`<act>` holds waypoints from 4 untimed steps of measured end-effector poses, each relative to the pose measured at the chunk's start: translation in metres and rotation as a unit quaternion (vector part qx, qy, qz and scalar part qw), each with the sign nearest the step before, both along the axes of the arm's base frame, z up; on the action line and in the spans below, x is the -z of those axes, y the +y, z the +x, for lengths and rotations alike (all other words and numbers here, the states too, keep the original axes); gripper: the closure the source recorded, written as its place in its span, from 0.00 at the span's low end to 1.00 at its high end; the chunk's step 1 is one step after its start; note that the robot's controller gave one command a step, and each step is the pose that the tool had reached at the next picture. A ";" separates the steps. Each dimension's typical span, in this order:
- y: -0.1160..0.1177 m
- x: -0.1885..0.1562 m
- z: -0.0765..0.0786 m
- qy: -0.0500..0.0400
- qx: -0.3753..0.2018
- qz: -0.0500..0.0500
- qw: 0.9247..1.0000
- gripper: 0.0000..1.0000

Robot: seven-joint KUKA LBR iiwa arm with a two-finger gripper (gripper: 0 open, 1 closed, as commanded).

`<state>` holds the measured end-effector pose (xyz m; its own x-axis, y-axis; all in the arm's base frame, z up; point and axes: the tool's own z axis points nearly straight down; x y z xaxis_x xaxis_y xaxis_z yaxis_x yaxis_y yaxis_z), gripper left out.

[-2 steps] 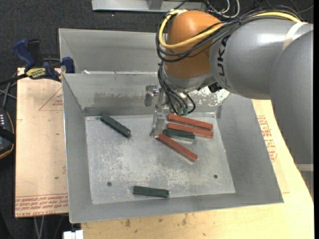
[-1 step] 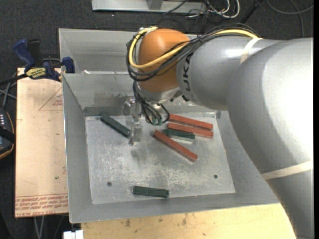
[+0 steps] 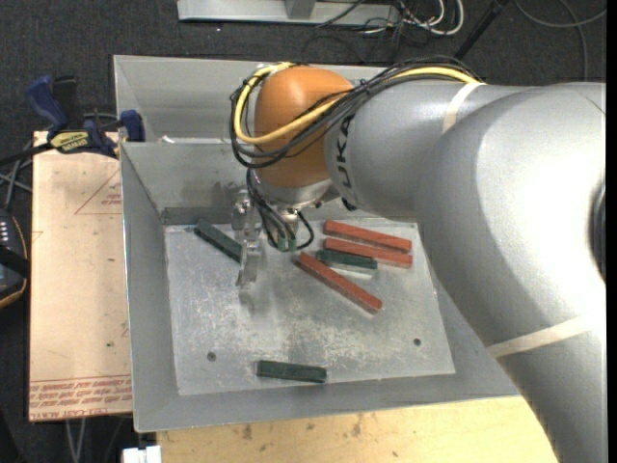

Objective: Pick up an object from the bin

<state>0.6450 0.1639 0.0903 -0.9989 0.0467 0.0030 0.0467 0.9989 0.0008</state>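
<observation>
My gripper (image 3: 249,268) hangs under the orange cover over the upper middle of the bin floor, its thin fingers pointing down; nothing shows between them. Just to its left a dark green bar (image 3: 218,240) lies slanted near the back left. To its right a red bar (image 3: 338,282) lies diagonally, with a dark green bar (image 3: 348,259) and two more red bars (image 3: 367,237) stacked beside it.
Another dark green bar (image 3: 290,371) lies flat near the front edge of the bin. The big grey arm covers the bin's right side and back right corner.
</observation>
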 end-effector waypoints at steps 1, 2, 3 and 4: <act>0.008 -0.013 0.003 -0.003 0.035 0.001 0.999 0.00; 0.016 0.015 -0.002 -0.002 0.063 0.000 0.998 0.00; 0.014 0.020 -0.007 -0.002 0.081 0.000 0.997 1.00; 0.014 0.020 -0.007 -0.002 0.081 0.000 0.997 1.00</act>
